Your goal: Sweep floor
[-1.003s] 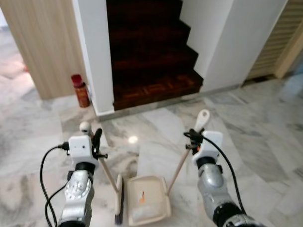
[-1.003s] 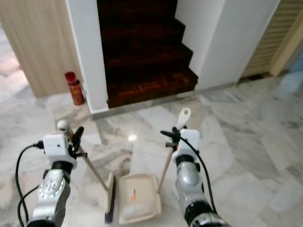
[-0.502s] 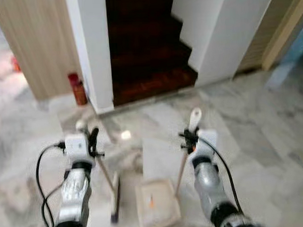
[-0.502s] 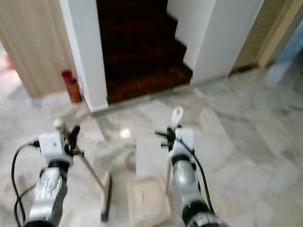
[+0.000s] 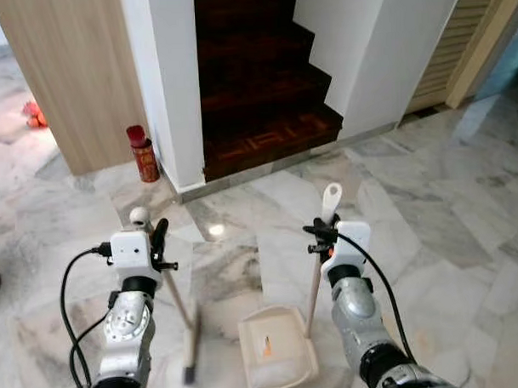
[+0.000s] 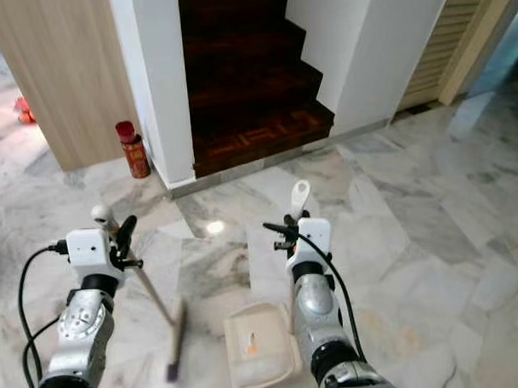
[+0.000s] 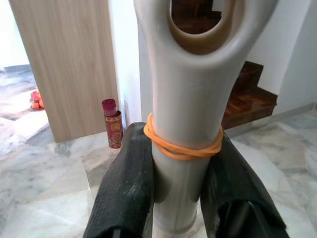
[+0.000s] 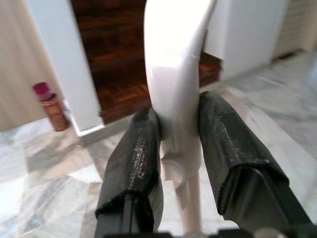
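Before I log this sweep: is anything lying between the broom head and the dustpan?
Nothing visible does. Bare marble floor separates the broom head, held by the left gripper, from the dustpan, held by the right gripper.

Cream dustpan [image 5: 278,361], orange band [image 7: 182,145] on grey broom handle [image 7: 185,119], red can [image 5: 142,154], grey-veined white marble floor [image 5: 430,205]

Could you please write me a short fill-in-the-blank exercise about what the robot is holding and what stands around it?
1. The left gripper is shut on the beige broom handle, which has an ____ rubber band around it.
2. The right gripper holds the white handle of the cream ____.
3. The red can stands beside the dark wooden ____.

Missing words: orange; dustpan; stairs
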Motion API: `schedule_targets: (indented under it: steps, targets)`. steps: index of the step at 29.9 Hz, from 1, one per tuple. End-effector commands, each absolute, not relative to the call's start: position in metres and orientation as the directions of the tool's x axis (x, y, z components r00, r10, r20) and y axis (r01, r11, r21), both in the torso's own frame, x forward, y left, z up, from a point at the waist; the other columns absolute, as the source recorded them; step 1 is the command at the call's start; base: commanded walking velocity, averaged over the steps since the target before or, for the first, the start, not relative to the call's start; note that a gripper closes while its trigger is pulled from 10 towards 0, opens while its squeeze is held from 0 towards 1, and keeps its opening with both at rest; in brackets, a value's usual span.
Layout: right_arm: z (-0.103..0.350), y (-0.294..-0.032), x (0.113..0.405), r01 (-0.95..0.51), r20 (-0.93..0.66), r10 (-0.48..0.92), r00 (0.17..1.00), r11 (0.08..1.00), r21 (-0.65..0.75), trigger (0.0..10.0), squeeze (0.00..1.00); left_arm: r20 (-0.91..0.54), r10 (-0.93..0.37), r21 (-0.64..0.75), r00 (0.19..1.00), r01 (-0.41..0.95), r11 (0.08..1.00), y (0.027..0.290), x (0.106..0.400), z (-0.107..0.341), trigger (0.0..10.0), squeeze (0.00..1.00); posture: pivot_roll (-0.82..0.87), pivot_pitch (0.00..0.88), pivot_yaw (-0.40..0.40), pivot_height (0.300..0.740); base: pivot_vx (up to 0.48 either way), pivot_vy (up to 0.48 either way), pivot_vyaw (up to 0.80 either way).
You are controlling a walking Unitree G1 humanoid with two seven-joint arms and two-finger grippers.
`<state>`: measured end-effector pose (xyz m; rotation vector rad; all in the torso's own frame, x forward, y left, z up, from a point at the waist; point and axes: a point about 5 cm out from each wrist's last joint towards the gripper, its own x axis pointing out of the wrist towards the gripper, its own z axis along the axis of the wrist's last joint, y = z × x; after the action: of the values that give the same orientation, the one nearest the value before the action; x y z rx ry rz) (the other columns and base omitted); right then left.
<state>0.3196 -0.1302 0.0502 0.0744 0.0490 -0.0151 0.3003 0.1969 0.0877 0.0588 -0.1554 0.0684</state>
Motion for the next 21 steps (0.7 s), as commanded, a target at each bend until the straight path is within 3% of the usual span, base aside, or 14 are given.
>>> schedule_targets:
  steps: [1, 21]
  targets:
    - [0.0572, -0.1299, 0.3229, 0.019, -0.013, -0.018, 1.000, 0.996, 0.087, 10.0, 0.00, 0.188, 0.044, 0.039, 0.981, -0.052, 0.998, 0.1889, 0.3024, 0.0935, 10.0, 0.00, 0.01, 0.018, -0.079, 0.740, 0.000, 0.319, 0.00]
    - [0.0566, -0.1297, 0.3232, 0.016, -0.019, -0.014, 1.000, 0.996, 0.085, 10.0, 0.00, 0.186, 0.048, 0.041, 0.981, -0.056, 0.998, 0.1902, 0.3032, 0.0941, 10.0, 0.00, 0.01, 0.029, -0.079, 0.740, 0.000, 0.319, 0.00]
